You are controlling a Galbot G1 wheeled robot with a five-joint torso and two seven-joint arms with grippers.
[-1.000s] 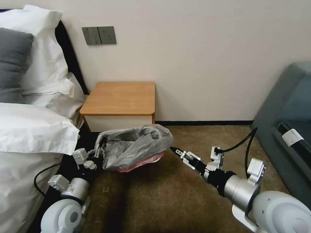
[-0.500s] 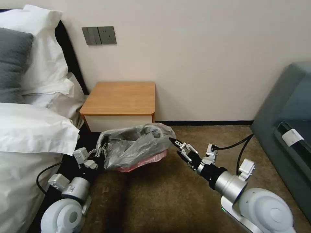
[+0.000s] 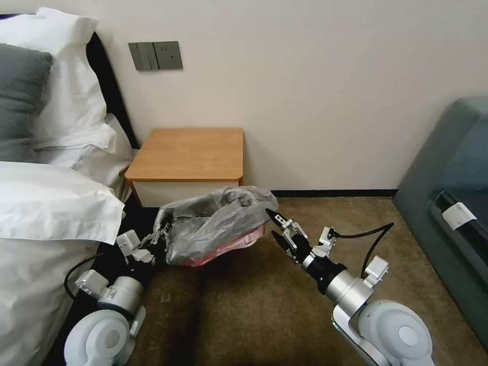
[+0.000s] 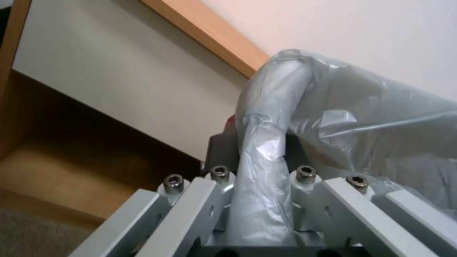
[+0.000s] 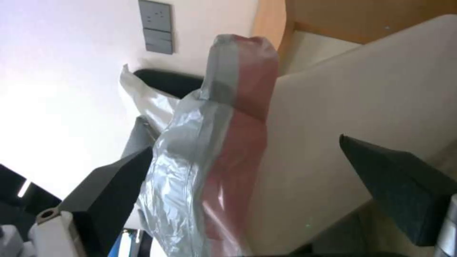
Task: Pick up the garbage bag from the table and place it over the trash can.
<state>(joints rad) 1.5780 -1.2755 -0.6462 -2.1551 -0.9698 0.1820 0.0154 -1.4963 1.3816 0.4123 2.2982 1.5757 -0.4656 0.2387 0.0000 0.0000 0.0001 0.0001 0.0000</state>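
Garbage bag [image 3: 213, 226] drapes between the left pincer [image 3: 158, 239] pinching one end and the spread right pincer [image 3: 273, 223], seemingly touching.

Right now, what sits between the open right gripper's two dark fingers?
In the right wrist view, the crinkly grey, pink-edged garbage bag and the cream plastic trash can wall lie between the right gripper fingers.

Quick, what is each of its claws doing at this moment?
Left gripper: shut on the garbage bag, pinching its edge.
Right gripper: open, one finger at the bag's other side, the edge between its fingers.
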